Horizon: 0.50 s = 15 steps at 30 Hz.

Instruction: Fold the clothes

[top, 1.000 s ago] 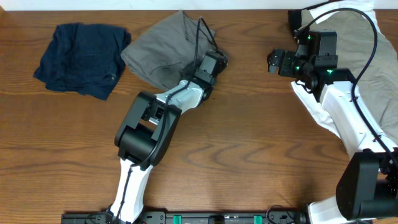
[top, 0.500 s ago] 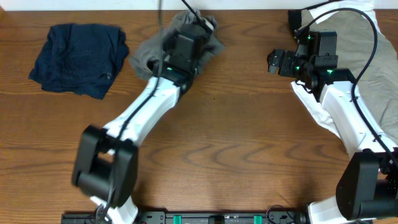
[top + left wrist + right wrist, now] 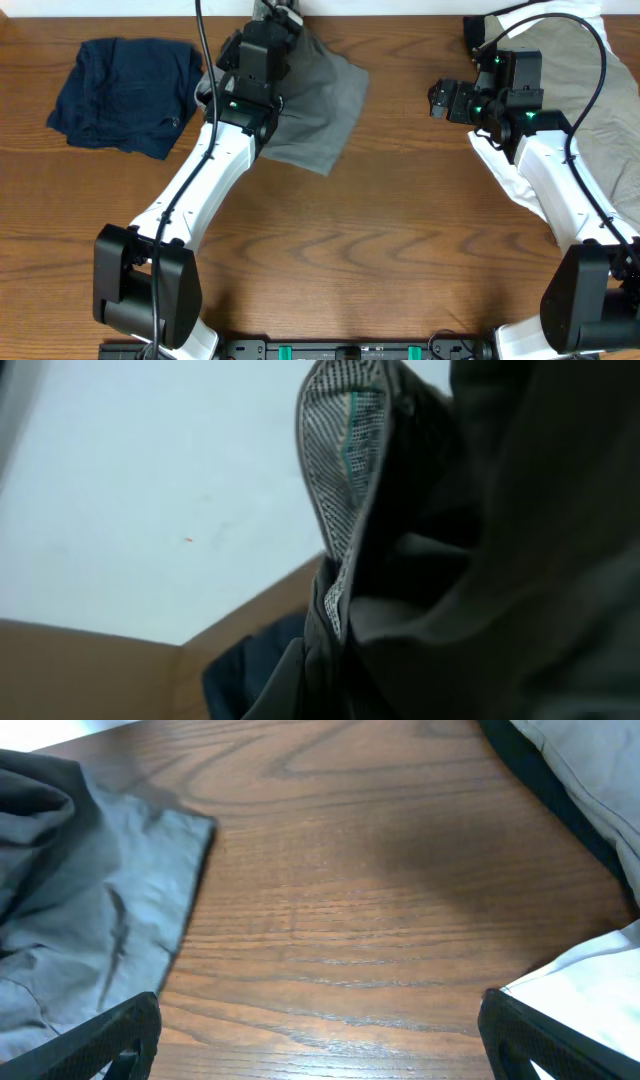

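My left gripper is clamped on the grey shorts at the far edge of the table. It holds their top up while the rest lies spread toward the near right. In the left wrist view the checked waistband lining, with a green thread, is too close and blurred for me to read anything. My right gripper hangs wide open and empty, right of the shorts. A navy garment lies far left, and a beige and white pile far right.

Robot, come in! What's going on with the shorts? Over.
Left gripper shut on grey shorts. Right gripper open, holding nothing. Nothing blocking the shorts.
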Available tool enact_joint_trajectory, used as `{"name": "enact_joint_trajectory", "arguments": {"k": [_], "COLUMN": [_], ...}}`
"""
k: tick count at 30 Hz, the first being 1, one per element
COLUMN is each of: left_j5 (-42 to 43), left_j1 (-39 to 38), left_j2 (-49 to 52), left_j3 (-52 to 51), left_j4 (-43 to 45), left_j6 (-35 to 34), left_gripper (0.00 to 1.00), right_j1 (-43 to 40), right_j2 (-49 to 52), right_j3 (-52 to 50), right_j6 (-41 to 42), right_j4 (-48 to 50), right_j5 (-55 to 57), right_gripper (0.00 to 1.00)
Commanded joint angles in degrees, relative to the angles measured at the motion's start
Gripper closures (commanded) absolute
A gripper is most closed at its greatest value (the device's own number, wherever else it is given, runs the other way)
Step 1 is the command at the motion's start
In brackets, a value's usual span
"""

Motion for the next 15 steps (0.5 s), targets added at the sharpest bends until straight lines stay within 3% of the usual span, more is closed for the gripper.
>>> {"name": "enact_joint_trajectory", "arguments": {"k": [1,11,15], "left_j5": [5.6,24.4,25.5], "left_j1": [-0.1,-0.1,-0.5], "left_j2": [-1.2,0.3,2.5], "left_j3": [0.6,0.6,0.6], "left_j4": [-1.3,-9.2,-10.0], "left_j6": [-0.8,-13.5,-18.9], "left_gripper": [0.94,0.94,0.94], "right_j1": [-0.4,-0.4,-0.4], "right_j2": [0.0,0.0,0.0], "right_j3": [-0.1,-0.1,-0.1], "right_j6": [-0.7,-0.7,-0.7], "right_j4": [0.1,-0.1,-0.1], "right_j5": [-0.4,-0.4,-0.5], "right_gripper": [0.01,0.01,0.01]}}
